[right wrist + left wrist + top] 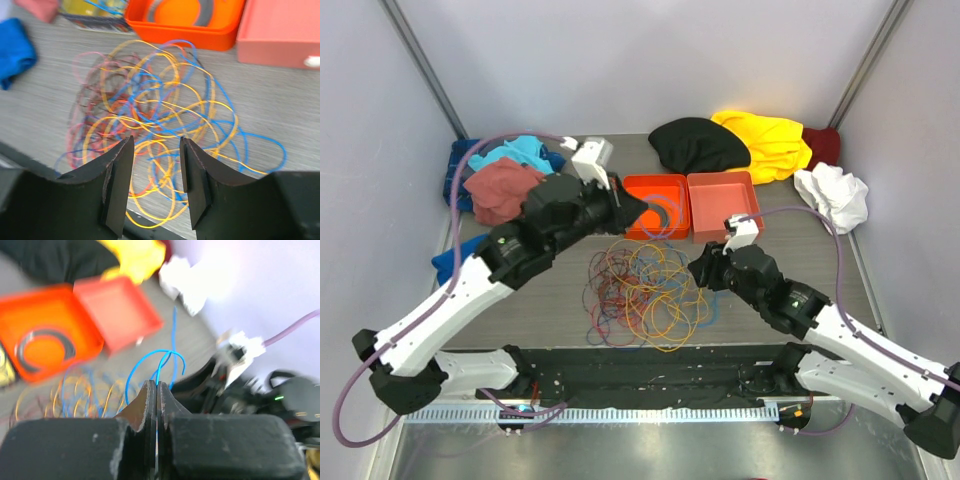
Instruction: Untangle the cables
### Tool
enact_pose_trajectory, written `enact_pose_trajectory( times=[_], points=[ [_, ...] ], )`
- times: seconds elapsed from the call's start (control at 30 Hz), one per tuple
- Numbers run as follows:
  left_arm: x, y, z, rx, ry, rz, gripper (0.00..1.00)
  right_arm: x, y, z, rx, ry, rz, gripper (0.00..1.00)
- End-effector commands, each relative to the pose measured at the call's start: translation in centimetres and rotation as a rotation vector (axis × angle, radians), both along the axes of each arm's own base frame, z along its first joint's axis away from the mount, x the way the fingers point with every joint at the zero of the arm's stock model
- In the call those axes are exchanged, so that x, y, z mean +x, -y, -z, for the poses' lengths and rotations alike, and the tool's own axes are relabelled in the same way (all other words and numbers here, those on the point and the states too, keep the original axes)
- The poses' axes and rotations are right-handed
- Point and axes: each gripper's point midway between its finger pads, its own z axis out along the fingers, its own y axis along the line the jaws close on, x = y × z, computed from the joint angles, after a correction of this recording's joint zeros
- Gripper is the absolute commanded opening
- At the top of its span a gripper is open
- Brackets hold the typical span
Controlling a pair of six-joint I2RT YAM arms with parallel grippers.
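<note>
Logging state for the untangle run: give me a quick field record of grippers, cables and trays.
left gripper: shut on blue cable, which loops out past the tips
right gripper: open, above the cables, holding nothing
cables: loose multicolour tangle on the table, nearer the arms than the trays
orange tray: holds grey curved strip
red tray: beside the orange tray, on its right

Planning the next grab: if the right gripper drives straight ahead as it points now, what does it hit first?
Probably the cables, lying straight ahead of the open right gripper; depth is unclear.
</note>
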Motion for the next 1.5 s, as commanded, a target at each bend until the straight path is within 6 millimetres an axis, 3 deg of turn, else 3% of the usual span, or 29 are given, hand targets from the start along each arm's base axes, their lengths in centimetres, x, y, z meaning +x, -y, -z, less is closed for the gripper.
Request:
enact_pose_trajectory(
  times=[0.0,0.13,0.27,0.63,1.03,1.13,1.2,1.33,1.47],
  points=[
    [-0.5,-0.7,-2.1,0.057,0.048,0.035,0.0,-0.7,-1.8,-4.7,0.158,0.119,-0.094,0.5],
    [-0.4,-0.9,-3.3,0.049,0.067,0.028,0.0,-1.2,-1.4,-8.8,0.277,0.224,-0.102,0.52],
    [-0.5,-0.6,-3.3,0.041,0.06,0.034,0.0,-1.6,-1.4,-12.8,0.402,0.319,-0.11,0.53],
    [-1.1,1.0,-1.1,0.015,-0.017,0.094,0.0,0.0,-3.4,-18.6,0.412,0.434,-0.149,0.54],
    [-2.3,2.0,0.2,-0.003,-0.066,0.162,0.0,2.1,-6.5,-17.2,0.374,0.412,-0.187,0.54],
    [-2.5,2.0,0.1,-0.009,-0.066,0.172,0.0,3.1,-7.2,-15.6,0.32,0.373,-0.18,0.54],
    [-2.8,1.8,-0.3,-0.018,-0.06,0.175,0.0,4.3,-7.1,-14.4,0.277,0.342,-0.127,0.5],
    [-2.7,0.9,-1.3,-0.034,-0.026,0.14,0.0,5.4,-5.7,-12.0,0.203,0.303,-0.033,0.34],
    [-2.1,-1.5,-2.5,-0.03,0.031,0.04,0.0,5.5,-3.9,-11.1,0.167,0.296,0.038,0.35]
  ],
)
